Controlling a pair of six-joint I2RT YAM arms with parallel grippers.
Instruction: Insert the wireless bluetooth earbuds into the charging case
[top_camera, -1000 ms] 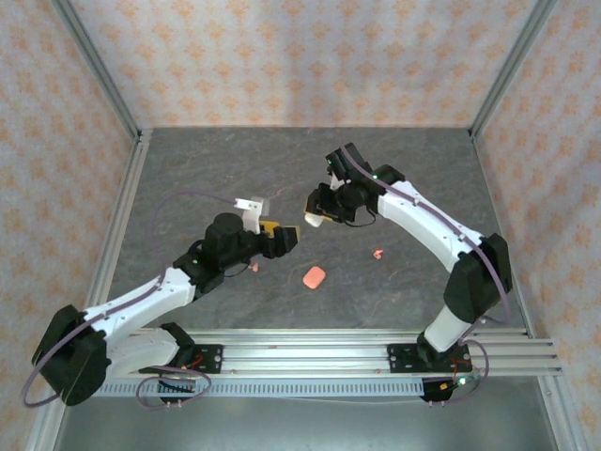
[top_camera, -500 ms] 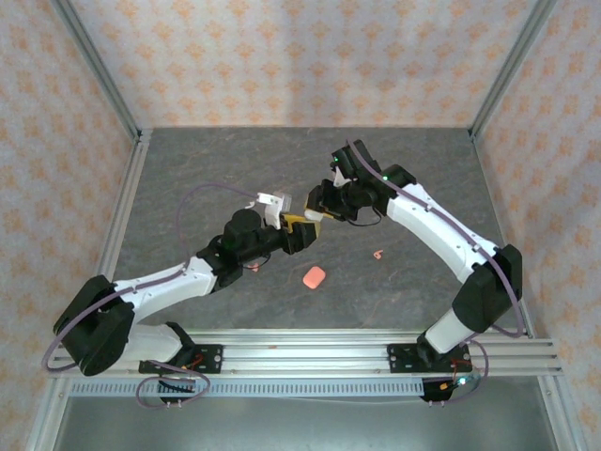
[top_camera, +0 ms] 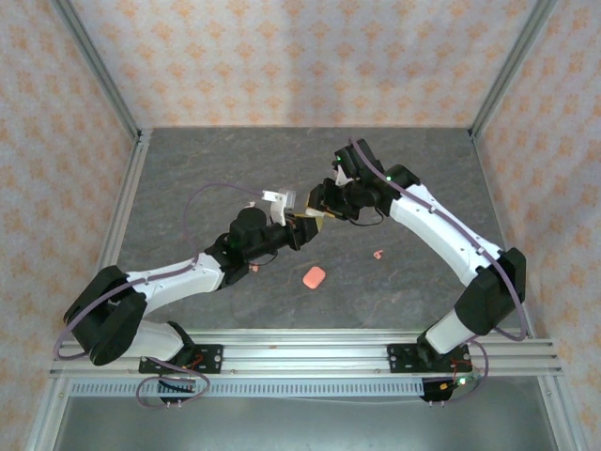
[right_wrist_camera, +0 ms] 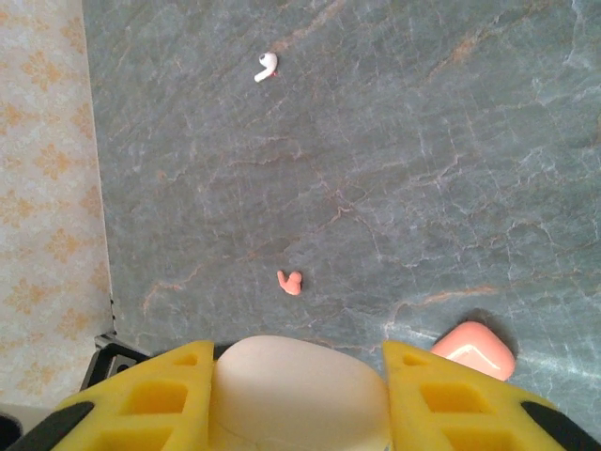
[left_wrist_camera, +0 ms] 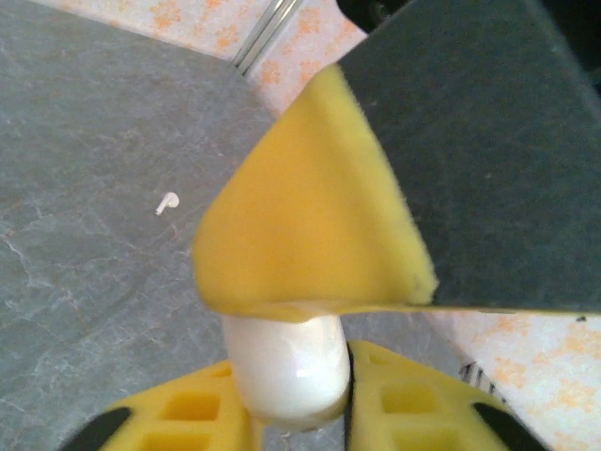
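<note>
We see left end effector (left_wrist_camera: 286,418), right end effector (right_wrist_camera: 299,371) both pinching white case (left_wrist_camera: 286,371) | pink earbud (right_wrist_camera: 290,282), white earbud (right_wrist_camera: 268,67) loose on tabletop (right_wrist_camera: 423,141), well apart from both

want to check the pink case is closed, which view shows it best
Right wrist: the pink case appears large and whole at lower right, looking shut, lying on the table. The top external view shows it as a small coral blob, too small to judge the lid.

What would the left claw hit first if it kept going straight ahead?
Most likely the right gripper, right ahead, though depth is unclear; the whitish case already sits between the left gripper's fingers.
</note>
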